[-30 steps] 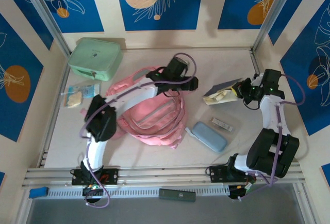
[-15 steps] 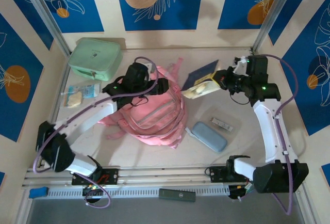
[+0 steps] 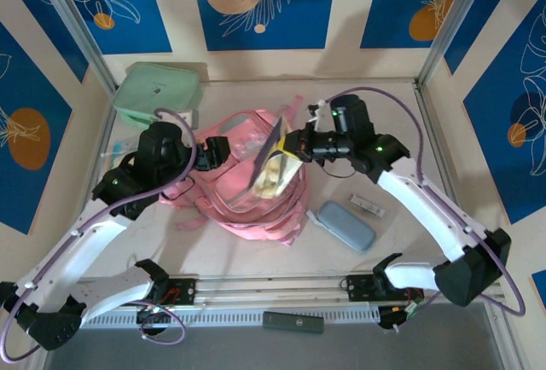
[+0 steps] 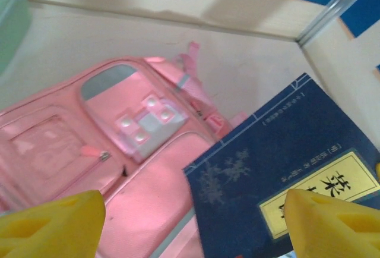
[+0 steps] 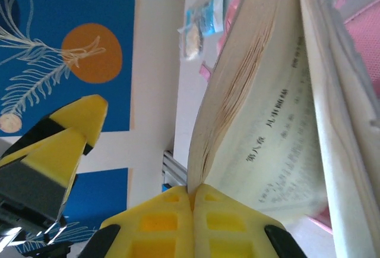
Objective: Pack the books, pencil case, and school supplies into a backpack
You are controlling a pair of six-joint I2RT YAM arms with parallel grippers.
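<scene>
- Your left jaws stood wide apart and held nothing. They hovered just above the left side of the large pink fabric backpack, which lay flat in the middle of the counter.
- Over the backpack's middle hung the thin dark navy-blue hardcover book, tilted on edge with the pages fanning downward. It was not yet inside.
- Your right jaws were shut tight on the book's page edge, reaching in from the right.
- The step in hand, I judge, was loading the book. Next you would need the left jaws to hold the bag's mouth open while the right lowered the book in. I could not tell whether that mouth was unzipped.
- The oblong grey-blue pencil case and the small whitish-grey bar lay on the counter right of the backpack, waiting.
</scene>
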